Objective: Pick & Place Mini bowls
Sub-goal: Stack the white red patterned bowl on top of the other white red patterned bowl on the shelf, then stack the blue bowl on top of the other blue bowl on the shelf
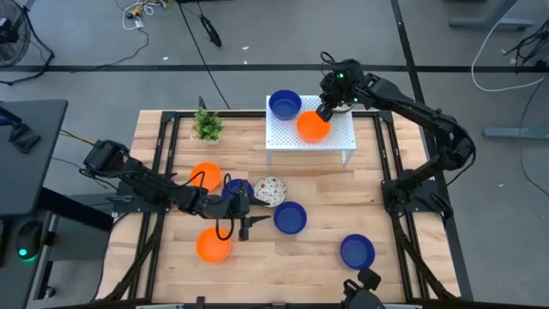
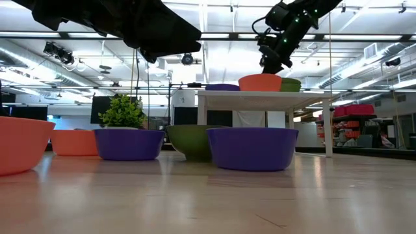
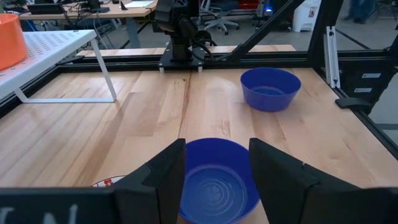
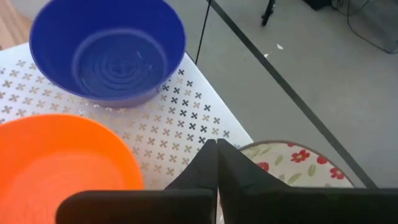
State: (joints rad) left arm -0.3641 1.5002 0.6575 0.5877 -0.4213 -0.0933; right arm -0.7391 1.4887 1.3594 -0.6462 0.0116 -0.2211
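Observation:
On the white perforated stand (image 1: pixel 339 142) rest a blue bowl (image 1: pixel 285 105), an orange bowl (image 1: pixel 313 127) and a speckled bowl (image 4: pixel 292 163), which my right arm mostly hides in the high view. My right gripper (image 4: pixel 216 144) is shut and hovers above the stand between the orange bowl (image 4: pixel 59 165) and the speckled one. My left gripper (image 3: pixel 217 144) is open and well above the table. Its fingers are up in the air, short of a blue bowl (image 3: pixel 217 180), which sits on the table (image 1: pixel 290 218). I see no touch there.
Also on the table are two orange bowls (image 1: pixel 206 176) (image 1: pixel 214 245), a speckled bowl (image 1: pixel 270 190), a blue bowl (image 1: pixel 356 251) near the right front, and another blue bowl (image 1: pixel 233 186) partly under my left arm. A small potted plant (image 1: pixel 208 125) stands left of the stand.

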